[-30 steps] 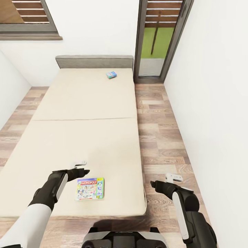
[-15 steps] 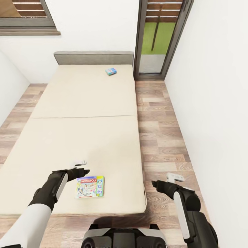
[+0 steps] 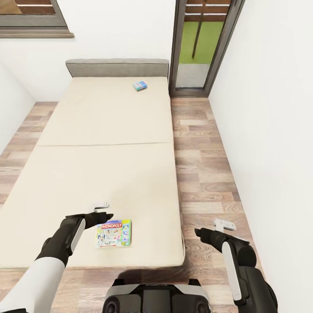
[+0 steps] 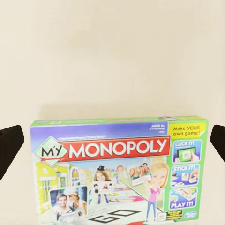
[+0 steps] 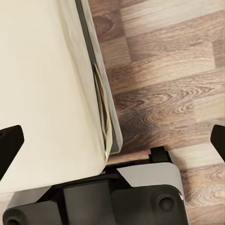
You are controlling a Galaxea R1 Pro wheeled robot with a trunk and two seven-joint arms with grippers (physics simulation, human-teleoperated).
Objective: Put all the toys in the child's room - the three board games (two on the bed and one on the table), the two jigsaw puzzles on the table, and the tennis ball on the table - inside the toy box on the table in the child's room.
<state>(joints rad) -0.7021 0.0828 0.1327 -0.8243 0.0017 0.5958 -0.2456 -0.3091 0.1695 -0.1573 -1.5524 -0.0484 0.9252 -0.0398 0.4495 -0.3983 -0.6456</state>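
Note:
On the beige bed (image 3: 100, 130) lie two board games. A green-edged Monopoly box (image 3: 114, 233) (image 4: 119, 171) rests flat near the foot end. A small blue box (image 3: 140, 85) lies close to the grey headboard. My left gripper (image 3: 102, 208) (image 4: 112, 145) hovers open just above and beside the Monopoly box, its dark fingertips (image 4: 10, 150) wide apart with nothing held. Over the floor to the right of the bed, my right gripper (image 3: 224, 225) (image 5: 112, 143) is open and empty. The table, toy box, jigsaw puzzles and tennis ball are out of view.
Wood plank floor (image 3: 204, 174) runs along the bed's right side, up to the white wall (image 3: 269, 130). A dark-framed glass door (image 3: 200, 48) stands past the headboard (image 3: 117, 68). My base (image 3: 154, 298) (image 5: 140, 192) is at the bed's foot.
The whole picture has shifted a little, with the headboard and both boxes now higher in view, so the camera moved. My left arm keeps its pose, my right arm has shifted slightly to the right, and both grippers stay open.

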